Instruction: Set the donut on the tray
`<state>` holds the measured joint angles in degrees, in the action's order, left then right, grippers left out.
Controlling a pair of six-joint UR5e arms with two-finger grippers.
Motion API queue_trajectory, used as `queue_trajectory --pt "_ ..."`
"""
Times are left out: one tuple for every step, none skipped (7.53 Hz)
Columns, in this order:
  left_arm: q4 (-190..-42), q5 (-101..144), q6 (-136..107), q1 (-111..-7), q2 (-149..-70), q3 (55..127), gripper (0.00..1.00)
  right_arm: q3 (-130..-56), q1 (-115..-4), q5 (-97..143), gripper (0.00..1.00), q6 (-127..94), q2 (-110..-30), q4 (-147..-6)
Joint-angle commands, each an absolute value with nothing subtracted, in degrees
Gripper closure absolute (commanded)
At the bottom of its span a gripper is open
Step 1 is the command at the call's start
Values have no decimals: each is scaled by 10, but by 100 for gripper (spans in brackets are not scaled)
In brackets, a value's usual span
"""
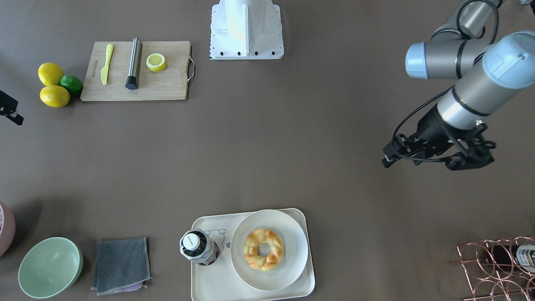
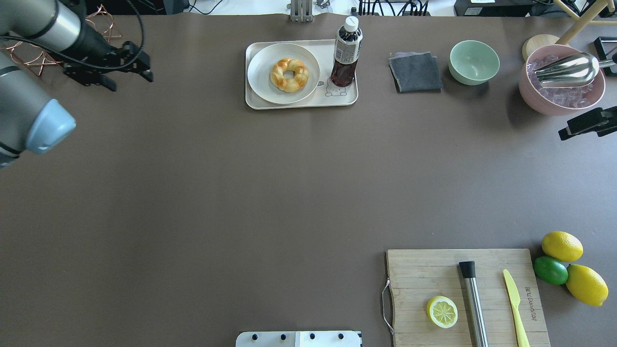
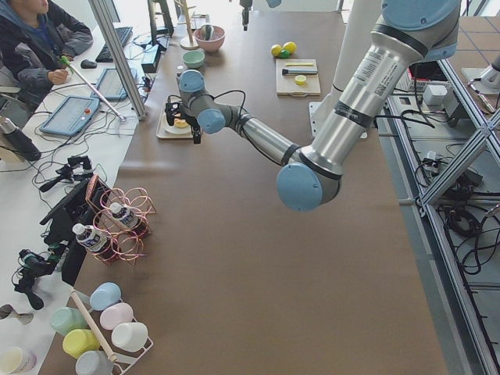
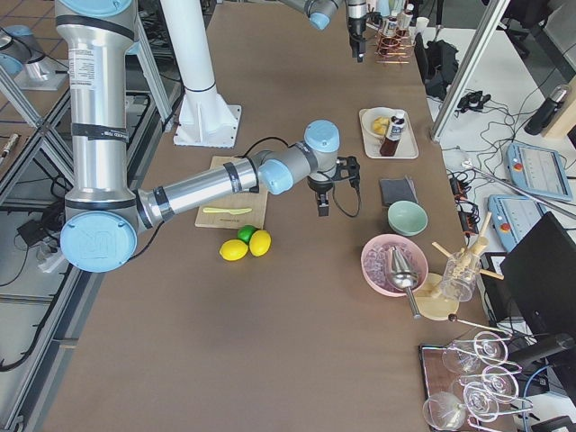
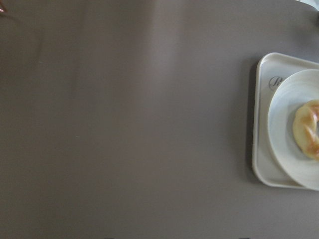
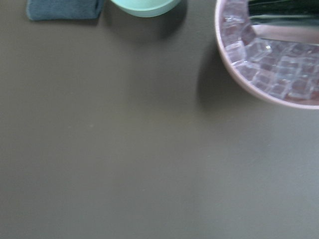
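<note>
The golden twisted donut [image 1: 263, 248] lies on a round white plate [image 1: 292, 234] that rests on the cream tray [image 1: 209, 280], at the table's far edge from the robot. It also shows in the overhead view [image 2: 289, 74] and at the right edge of the left wrist view [image 5: 309, 129], where the tray [image 5: 261, 149] shows its script print. My left gripper [image 2: 132, 79] hovers to the left of the tray [image 2: 313, 99], well apart from it, open and empty. My right gripper [image 2: 585, 123] is at the table's right edge near the pink bowl; it is open.
A dark drink bottle [image 2: 346, 53] stands on the tray beside the plate. A grey cloth [image 2: 415, 71], a green bowl [image 2: 474, 61] and a pink ice bowl [image 2: 561, 84] stand to its right. A cutting board [image 2: 434, 270] and a copper rack [image 1: 497, 267] are farther off.
</note>
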<state>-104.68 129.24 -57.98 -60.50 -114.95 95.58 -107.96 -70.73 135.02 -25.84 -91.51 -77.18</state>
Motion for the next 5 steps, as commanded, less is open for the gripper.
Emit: queue_trajectory --pt "-906 1299 -251 -709 -969 1135 3 -1033 -802 1345 0 -95 -915 -839" --pt "-906 1301 -135 -757 -923 1138 3 -1033 -829 1333 0 -16 -915 -892" --pt "-904 1301 -49 -798 -891 1136 3 -1031 -854 1310 0 44 -917 -921" --pt "-904 1301 43 -830 -854 1128 3 -1031 -872 1297 0 84 -924 -939" --pt "-904 1301 126 -863 -824 1116 3 -1032 -885 1287 0 110 -935 -940"
